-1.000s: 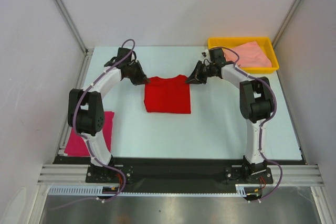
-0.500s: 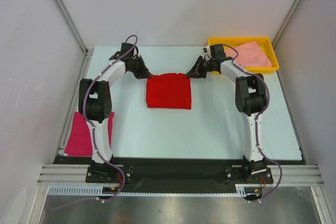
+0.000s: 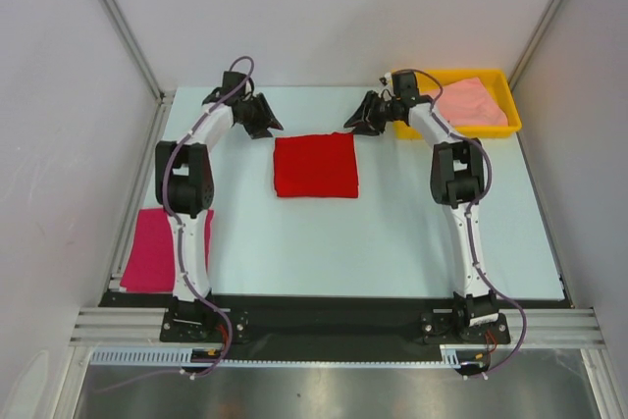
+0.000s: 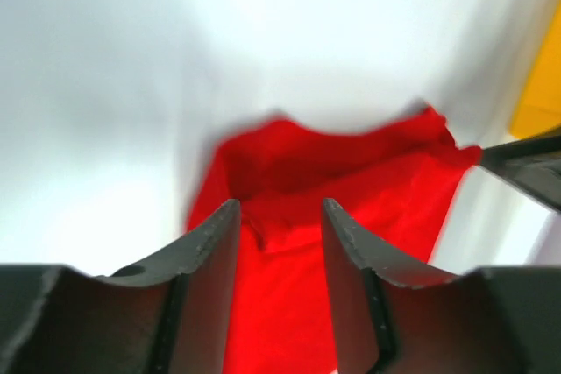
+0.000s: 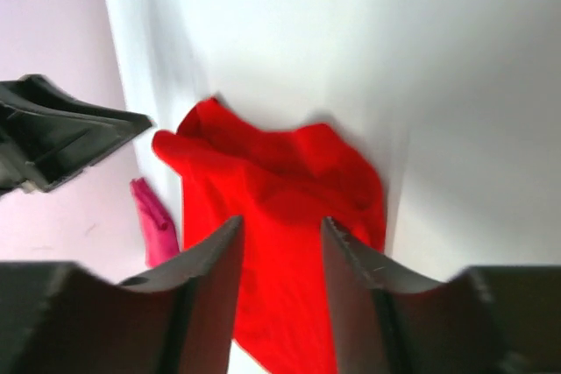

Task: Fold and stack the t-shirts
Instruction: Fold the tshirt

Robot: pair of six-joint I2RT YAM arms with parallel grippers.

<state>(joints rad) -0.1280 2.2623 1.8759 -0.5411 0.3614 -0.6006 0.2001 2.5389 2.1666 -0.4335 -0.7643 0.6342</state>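
- Top external: red t-shirt (image 3: 316, 165) is seen folded into a neat square on the table (image 3: 392, 242), mid-way between the arms.
- Left gripper (image 3: 267, 126) is held just beyond the shirt's far-left corner and right gripper (image 3: 357, 122) just beyond the far-right corner. Neither is judged to be touching the cloth.
- Magenta t-shirt (image 3: 145, 254) is lying at the near-left table edge, partly hidden by the left arm. Salmon t-shirt (image 3: 469, 102) is lying in the yellow tray (image 3: 449, 74) at far right.
- Step is judged as the end of the red fold, with stacking not yet done.
- Left wrist: jaws are seen spread, with nothing between them. The red cloth lies below and ahead, and its far edge looks a little rumpled, though this view is blurred.
- Tip: fingers should be lifted straight up before any sideways swing, so the top layer is not snagged and the fold is not pulled open.
- Right wrist: jaws are likewise parted and empty. The red shirt's folded edge is seen beneath, the left gripper is at frame left, and a strip of the magenta shirt shows beyond.
- Tip: both arms should be raised together. For stacking, all layers should be pinched at matching corners so the square is carried flat.
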